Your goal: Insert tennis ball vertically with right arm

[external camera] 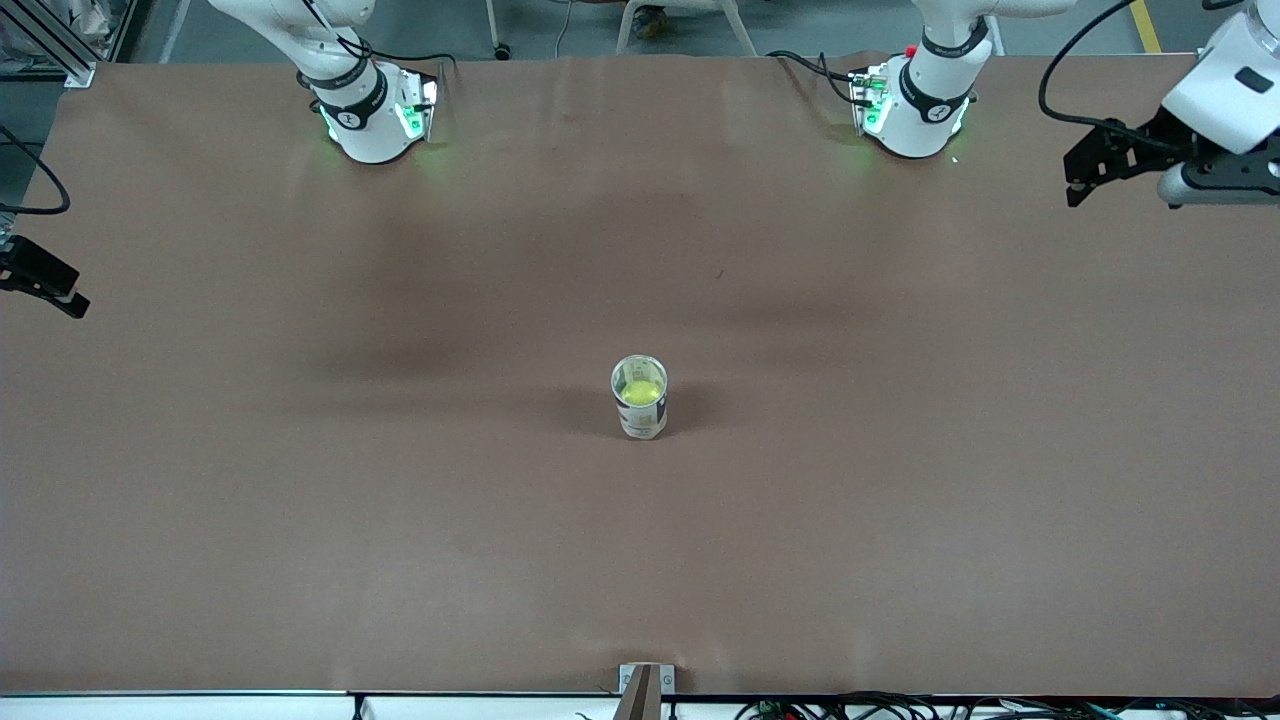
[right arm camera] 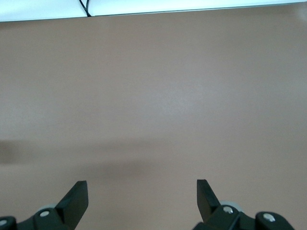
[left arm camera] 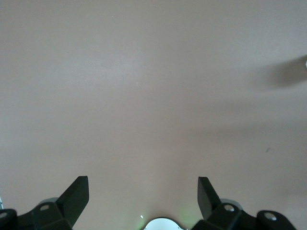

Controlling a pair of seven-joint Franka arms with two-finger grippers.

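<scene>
A clear upright can (external camera: 641,420) with a white label stands in the middle of the brown table (external camera: 300,500). The yellow-green tennis ball (external camera: 640,392) sits inside it, seen through the open top. My right gripper (external camera: 60,290) hangs over the table's edge at the right arm's end, well away from the can. In the right wrist view it (right arm camera: 142,191) is open over bare table with nothing between its fingers. My left gripper (external camera: 1082,172) waits over the left arm's end. The left wrist view shows it (left arm camera: 143,191) open and empty too.
Both arm bases (external camera: 375,115) (external camera: 915,110) stand along the table edge farthest from the front camera. A small bracket (external camera: 645,685) and cables (external camera: 900,708) sit at the edge nearest that camera. The right wrist view shows a white strip (right arm camera: 158,5) past the table's edge.
</scene>
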